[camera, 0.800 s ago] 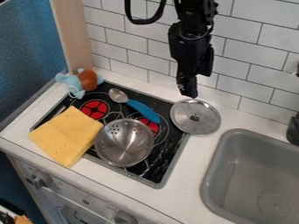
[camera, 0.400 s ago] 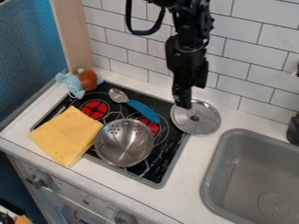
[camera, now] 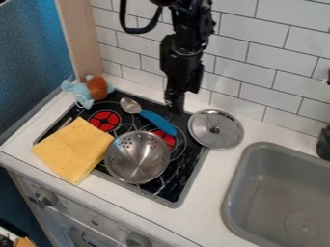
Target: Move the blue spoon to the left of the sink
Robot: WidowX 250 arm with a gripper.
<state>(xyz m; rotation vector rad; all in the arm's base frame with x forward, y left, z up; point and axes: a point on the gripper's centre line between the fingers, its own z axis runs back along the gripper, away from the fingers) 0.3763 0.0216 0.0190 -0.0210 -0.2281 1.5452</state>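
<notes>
The black gripper (camera: 174,107) hangs over the back edge of the stove, just behind and to the right of the spoon's handle; whether it is open or shut cannot be made out. The blue spoon (camera: 158,121) lies on the back part of the stovetop, its metal bowl toward the upper left and its blue handle slanting down to the right. At the right is the grey sink (camera: 283,193), set into the white counter.
A metal colander (camera: 137,157) sits on the stove in front of the spoon. The yellow cloth (camera: 73,149) is at left, a blue and brown plush toy (camera: 89,91) at the back left corner. A round metal lid (camera: 216,129) lies between stove and sink.
The gripper first came down toward the lid, then moved left to the stove's back edge near the spoon. The spoon and the other objects have stayed put.
</notes>
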